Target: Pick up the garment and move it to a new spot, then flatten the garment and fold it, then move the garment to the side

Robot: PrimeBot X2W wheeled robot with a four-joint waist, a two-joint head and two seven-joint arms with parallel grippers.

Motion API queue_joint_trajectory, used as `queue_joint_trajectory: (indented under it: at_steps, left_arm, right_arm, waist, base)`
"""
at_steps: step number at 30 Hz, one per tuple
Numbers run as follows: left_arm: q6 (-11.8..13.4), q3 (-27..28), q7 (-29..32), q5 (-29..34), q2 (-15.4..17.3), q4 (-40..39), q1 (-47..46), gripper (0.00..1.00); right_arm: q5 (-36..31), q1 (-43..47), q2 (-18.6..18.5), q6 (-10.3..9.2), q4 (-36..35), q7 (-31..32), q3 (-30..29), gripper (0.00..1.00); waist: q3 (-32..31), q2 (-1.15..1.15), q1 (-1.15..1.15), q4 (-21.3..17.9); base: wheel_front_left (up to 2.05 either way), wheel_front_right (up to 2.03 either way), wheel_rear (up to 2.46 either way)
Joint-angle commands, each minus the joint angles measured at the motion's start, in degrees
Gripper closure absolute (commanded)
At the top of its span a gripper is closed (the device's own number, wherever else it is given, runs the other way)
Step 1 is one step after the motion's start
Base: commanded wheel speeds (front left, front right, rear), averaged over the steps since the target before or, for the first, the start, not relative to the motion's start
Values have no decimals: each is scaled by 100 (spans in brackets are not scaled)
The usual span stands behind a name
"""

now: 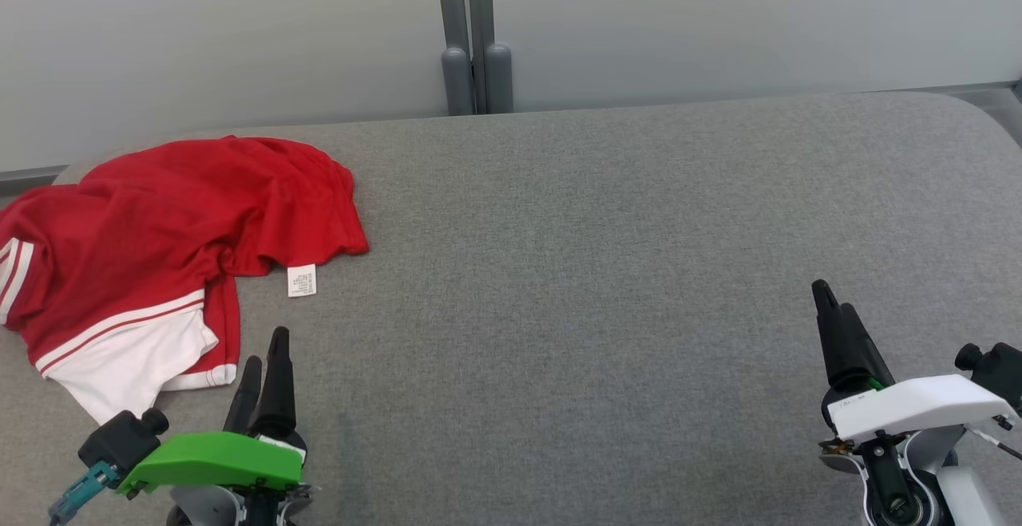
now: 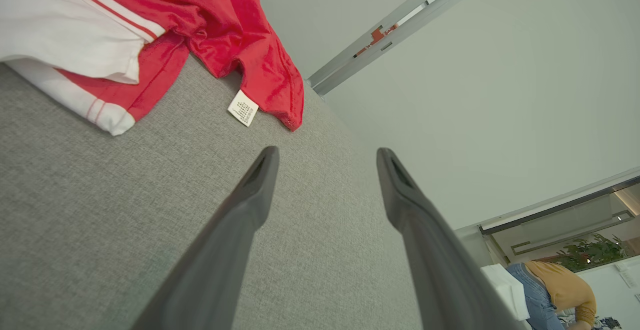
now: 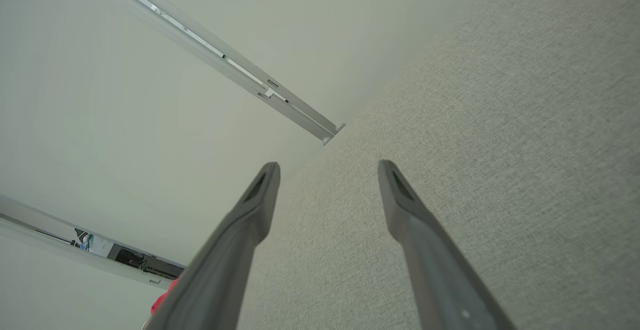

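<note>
Grey upholstered surface (image 1: pixel 599 270) spreads before me; the red and white garment (image 1: pixel 160 223) lies crumpled at its far left, just ahead and left of my left pincer (image 1: pixel 266 348), not touching; both that and my right pincer (image 1: pixel 826 298) gape fully, holding nothing.

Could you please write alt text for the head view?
A crumpled red garment with white stripes lies at the left of a grey fabric surface, its white label showing. The left claw sits near it at lower left; the right claw is at lower right, well apart.
</note>
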Motion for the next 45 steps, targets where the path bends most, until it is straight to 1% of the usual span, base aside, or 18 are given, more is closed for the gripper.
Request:
queue_joint_trajectory:
  at_steps: [1, 11, 25, 36, 45]
  left_arm:
    - [1, -42, -71, 261, 57, -69, -21, 0]
    - [14, -250, -267, 1181, 178, -14, -68, 0]
    - [44, -496, -512, 2210, 274, 6, -30, 0]
    - [96, -641, -684, 2915, 325, 8, 35, 0]
    - [111, -666, -813, 3372, 342, 13, 87, 0]
  right_arm:
    - [-258, -48, -72, 2, -116, -73, 24, 0]
    - [-1091, 5, -172, 2, -45, -271, 106, 0]
    - [-2074, 69, -275, 2, -50, -520, 162, 0]
    - [-2709, 114, -318, 2, -25, -688, 220, 0]
    - [-3198, 176, -348, 3, -53, -823, 217, 0]
  waist:
    - [0, 0, 0, 4]
    - [13, 0, 0, 9]
    - [9, 0, 0, -23]
    - [3, 0, 0, -9]
    - [-2, 0, 0, -17]
  base:
    - [0, 0, 0]
    - [0, 0, 0]
    - [0, 0, 0]
    - [0, 0, 0]
    - [0, 0, 0]
